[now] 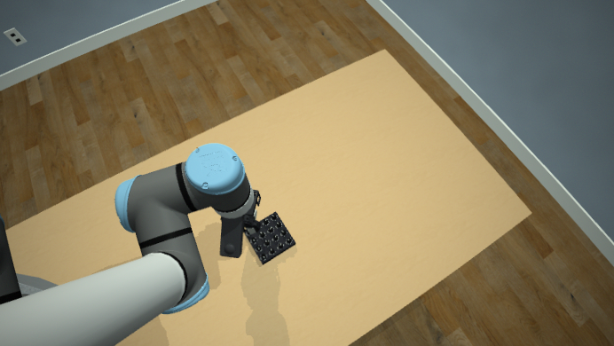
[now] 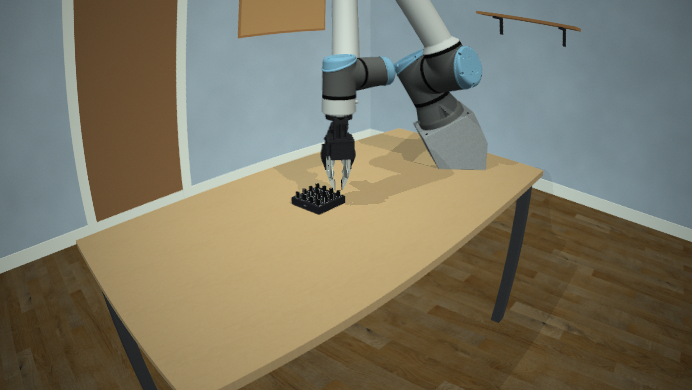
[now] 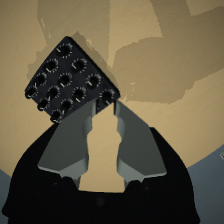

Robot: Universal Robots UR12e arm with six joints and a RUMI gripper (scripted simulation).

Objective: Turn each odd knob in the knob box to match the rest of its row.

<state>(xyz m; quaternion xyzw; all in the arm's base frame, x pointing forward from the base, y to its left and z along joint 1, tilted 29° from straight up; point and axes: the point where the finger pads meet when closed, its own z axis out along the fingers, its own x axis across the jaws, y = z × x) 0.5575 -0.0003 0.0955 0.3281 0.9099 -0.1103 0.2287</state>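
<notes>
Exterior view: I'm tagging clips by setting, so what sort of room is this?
Probably a plain indoor room used as a test space: a wooden table on a plank floor, blue-grey walls with a small wall shelf, and a robot arm mounted on the table.

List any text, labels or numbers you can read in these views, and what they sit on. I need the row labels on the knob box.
No readable text in any view.
Black square knob box: the marks around its knobs show only as pale dots; no row labels can be made out.
Light blue round joint cap on the arm: faint embossed lettering, too blurred to read.
White wall outlet plate: two dark slots, no text.
</notes>
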